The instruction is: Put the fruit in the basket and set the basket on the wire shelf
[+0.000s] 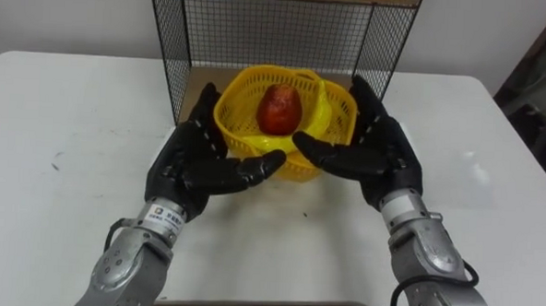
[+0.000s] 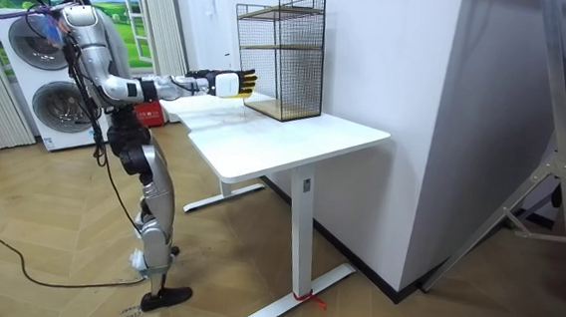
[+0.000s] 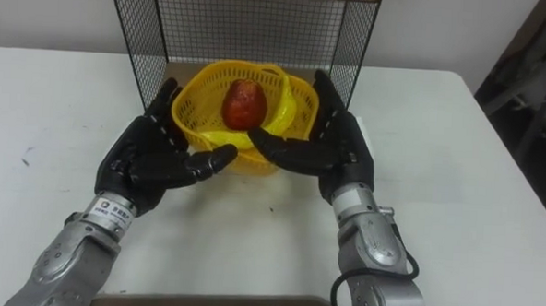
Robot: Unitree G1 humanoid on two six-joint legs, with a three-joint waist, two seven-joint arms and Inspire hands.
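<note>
Left hand (image 1: 194,159) at 9 o'clock and right hand (image 1: 379,148) at 3 o'clock, fingers straight and wide, press the yellow basket (image 1: 247,124) (red fruit (image 1: 280,108) inside) at the wire shelf (image 1: 260,28)'s open front.

Both arms are being held outstretched ahead of the body, the forearms angling slightly toward each other. The left hand (image 1: 194,159) is facing palm-inward, with its fingers straight and spread and its thumb pointing toward the right hand (image 1: 373,148). The right hand is mirroring this pose, palm facing the left hand and fingers straight. The two thumb tips are lying close together.
</note>
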